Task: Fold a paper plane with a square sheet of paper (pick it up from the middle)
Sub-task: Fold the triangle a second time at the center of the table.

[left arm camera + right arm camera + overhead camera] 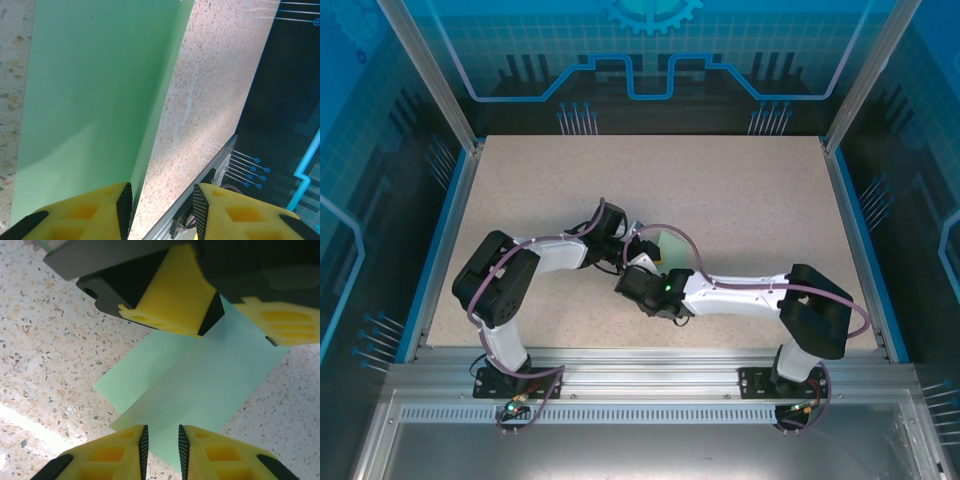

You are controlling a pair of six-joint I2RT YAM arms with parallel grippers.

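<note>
The square sheet of paper [200,385], pale mint green, lies on the speckled table at the centre [673,240], folded over with one straight crease and two layers showing. My right gripper [163,440] sits at its near corner. The jaws stand a narrow gap apart, with the paper's tip between the pads and not pinched. My left gripper [240,327] is at the sheet's left edge, open. In the left wrist view the paper [95,100] runs along the left finger [122,205], and bare table lies between the fingers of the gripper [162,200]. The paper plane is out of view.
Both arms meet at the middle of the table [740,190], wrists close together. An aluminium rail [200,200] borders the table. Glass walls with blue patterns [640,60] enclose it.
</note>
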